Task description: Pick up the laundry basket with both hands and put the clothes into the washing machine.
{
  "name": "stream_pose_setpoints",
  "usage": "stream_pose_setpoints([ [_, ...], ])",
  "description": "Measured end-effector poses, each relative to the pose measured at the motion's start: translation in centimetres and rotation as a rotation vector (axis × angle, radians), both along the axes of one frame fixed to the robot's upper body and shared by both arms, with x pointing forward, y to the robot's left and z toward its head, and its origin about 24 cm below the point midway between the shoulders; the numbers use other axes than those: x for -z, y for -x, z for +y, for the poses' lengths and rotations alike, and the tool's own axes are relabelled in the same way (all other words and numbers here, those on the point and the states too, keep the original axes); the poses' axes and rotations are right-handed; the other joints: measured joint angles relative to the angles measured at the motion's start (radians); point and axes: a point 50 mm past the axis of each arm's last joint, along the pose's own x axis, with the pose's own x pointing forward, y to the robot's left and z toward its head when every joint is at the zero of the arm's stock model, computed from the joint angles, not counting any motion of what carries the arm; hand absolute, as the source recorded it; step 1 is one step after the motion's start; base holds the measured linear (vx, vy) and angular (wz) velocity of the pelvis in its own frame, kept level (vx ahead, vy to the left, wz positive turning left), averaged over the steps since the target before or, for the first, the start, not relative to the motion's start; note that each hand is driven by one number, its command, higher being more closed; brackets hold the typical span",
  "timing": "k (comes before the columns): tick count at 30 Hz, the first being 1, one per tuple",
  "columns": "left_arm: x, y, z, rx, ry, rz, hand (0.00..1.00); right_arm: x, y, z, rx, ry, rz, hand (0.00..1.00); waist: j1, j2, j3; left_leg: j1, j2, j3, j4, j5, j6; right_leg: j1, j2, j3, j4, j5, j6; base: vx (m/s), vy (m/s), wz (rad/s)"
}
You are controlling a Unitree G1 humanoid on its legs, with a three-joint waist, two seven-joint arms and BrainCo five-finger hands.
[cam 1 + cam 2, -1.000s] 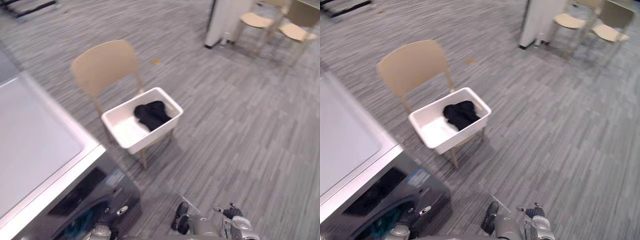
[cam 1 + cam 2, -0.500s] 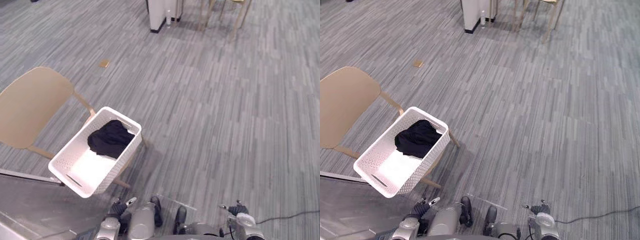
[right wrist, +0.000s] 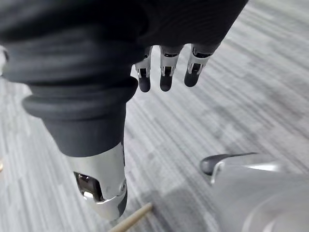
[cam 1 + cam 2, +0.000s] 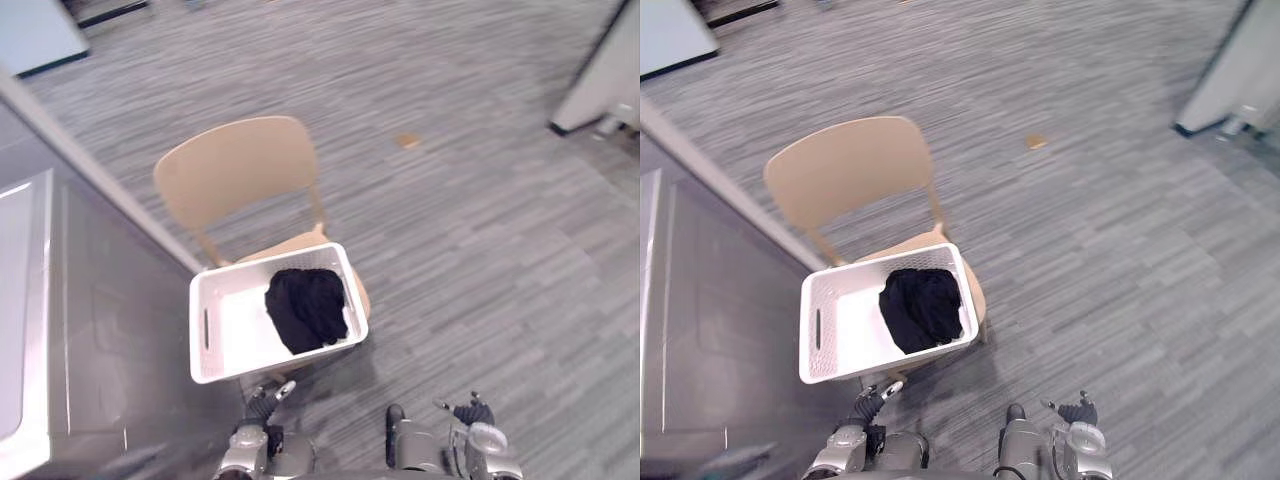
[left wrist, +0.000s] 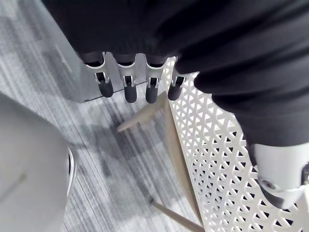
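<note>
Grey striped carpet floor (image 4: 480, 250) covers the work area. One washing machine (image 4: 100, 330), grey-sided with a pale top, occupies the left edge of the left eye frame. One beige chair (image 4: 240, 170) stands at centre frame, backrest toward the upper left.

One white laundry basket (image 4: 235, 330) rests on the chair seat at lower centre, just beside the machine. Its walls are perforated, and one slot handle shows in its left end wall. One bundle of black clothes (image 4: 305, 305) lies inside the basket against its right end; the white bottom shows to the left of it.

Two robot hands are in view:
- Left robot hand (image 5: 126, 84): at the bottom edge of the eye frames, just below the basket's near wall. Fingers extend straight in a row, thumb (image 5: 277, 179) set apart, perforated wall close beside them. Nothing is gripped; contact with the wall cannot be determined.
- Right robot hand (image 3: 164, 72): at the bottom edge, right of centre, well apart from the basket, over the floor. Fingers relaxed, holding nothing.

One small tan scrap (image 4: 405, 140) lies on the floor, upper right of the chair.
</note>
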Motion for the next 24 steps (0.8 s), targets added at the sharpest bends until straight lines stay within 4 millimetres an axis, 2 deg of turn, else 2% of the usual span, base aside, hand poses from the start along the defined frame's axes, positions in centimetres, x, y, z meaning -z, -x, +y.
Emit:
stream_pose_setpoints([
  [1,-0.1,-0.1,0.0,-0.001,-0.002,-0.007,0.00,-0.3,-0.3,0.0,0.001,0.005,-0.020,0.00,0.000,-0.010,-0.001,0.000,0.016,0.077,-0.027,0.034,0.002,0.031,-0.018,-0.057,-0.015,-0.006,-0.010,0.09,-0.206,1.40],
  [2,-0.1,-0.1,0.0,-0.001,-0.002,-0.012,0.00,-0.4,-0.4,-0.1,0.003,0.012,-0.028,0.00,-0.001,-0.013,-0.002,0.001,0.026,0.129,-0.041,0.047,0.010,0.046,-0.026,-0.082,-0.024,-0.008,-0.014,0.08,-0.208,1.44],
  [3,-0.1,-0.2,0.0,-0.001,-0.003,-0.013,0.00,-0.8,-0.9,-0.4,0.008,0.031,-0.050,0.00,0.001,-0.014,-0.003,-0.004,0.043,0.239,-0.066,0.062,0.027,0.067,-0.039,-0.130,-0.039,-0.010,-0.017,0.03,-0.120,1.03],
  [4,-0.1,-0.2,0.1,-0.002,-0.005,-0.014,0.00,-1.1,-1.2,-0.5,0.009,0.039,-0.065,0.00,0.001,-0.016,-0.004,-0.007,0.048,0.298,-0.085,0.071,0.037,0.074,-0.049,-0.152,-0.047,-0.012,-0.020,0.00,-0.065,1.16],
  [6,0.0,0.0,0.4,-0.006,-0.021,-0.006,0.00,-2.3,-2.3,-1.0,-0.001,0.077,-0.125,0.00,-0.002,-0.026,-0.018,-0.005,0.072,0.525,-0.147,0.089,0.067,0.096,-0.087,-0.229,-0.095,-0.012,-0.019,-0.01,0.024,1.01],
  [7,-0.1,0.0,0.7,-0.008,-0.031,-0.005,0.00,-2.7,-2.5,-1.1,-0.004,0.088,-0.144,0.00,-0.002,-0.031,-0.021,-0.005,0.076,0.567,-0.155,0.096,0.073,0.099,-0.095,-0.241,-0.106,-0.010,-0.014,0.00,0.087,0.77],
  [9,0.3,1.0,2.4,0.013,-0.084,0.030,0.00,-4.8,-3.9,-0.7,-0.083,0.158,-0.242,0.00,-0.007,-0.055,-0.048,0.007,0.028,0.544,-0.244,0.157,0.073,0.128,-0.110,-0.265,-0.179,0.019,0.018,0.00,0.122,0.57],
  [10,0.4,1.4,2.9,0.023,-0.103,0.044,0.00,-5.3,-4.1,-0.8,-0.100,0.179,-0.262,0.00,-0.009,-0.061,-0.059,0.010,0.016,0.536,-0.269,0.172,0.075,0.132,-0.110,-0.267,-0.199,0.027,0.020,0.05,0.088,0.46],
  [12,0.6,2.5,4.7,0.083,-0.174,0.085,0.00,-7.9,-5.7,-1.6,-0.196,0.305,-0.347,0.00,-0.026,-0.077,-0.074,0.024,-0.017,0.509,-0.341,0.211,0.085,0.157,-0.108,-0.269,-0.258,0.058,0.028,0.07,0.064,0.40],
  [15,0.6,3.4,5.8,0.113,-0.215,0.110,0.00,-10.7,-7.7,-2.6,-0.364,0.475,-0.406,0.00,-0.028,-0.077,-0.076,0.040,-0.039,0.506,-0.371,0.227,0.089,0.172,-0.113,-0.254,-0.288,0.079,0.032,0.02,0.097,0.06],
  [16,0.7,3.7,6.1,0.119,-0.224,0.119,0.00,-12.0,-8.8,-2.6,-0.461,0.542,-0.430,0.00,-0.027,-0.077,-0.076,0.040,-0.047,0.506,-0.382,0.232,0.089,0.171,-0.112,-0.252,-0.301,0.087,0.035,0.00,0.056,-0.03],
  [19,0.8,4.0,6.3,0.162,-0.241,0.138,0.00,-13.9,-11.0,-1.8,-0.682,0.656,-0.456,0.00,-0.028,-0.077,-0.076,0.025,-0.051,0.502,-0.409,0.255,0.091,0.154,-0.108,-0.254,-0.317,0.101,0.030,-0.02,0.017,0.02],
  [22,0.7,3.8,6.2,0.181,-0.231,0.127,0.00,-14.5,-13.2,-1.0,-0.831,0.709,-0.435,0.00,-0.026,-0.072,-0.069,-0.006,-0.056,0.466,-0.453,0.298,0.094,0.122,-0.104,-0.282,-0.317,0.108,0.026,-0.05,-0.006,0.27],
  [24,0.5,3.1,6.0,0.195,-0.233,0.103,0.00,-15.1,-14.9,-1.0,-0.884,0.751,-0.408,0.00,-0.021,-0.061,-0.030,-0.035,-0.057,0.436,-0.463,0.321,0.099,0.107,-0.103,-0.311,-0.319,0.118,0.020,-0.06,0.011,0.42],
])
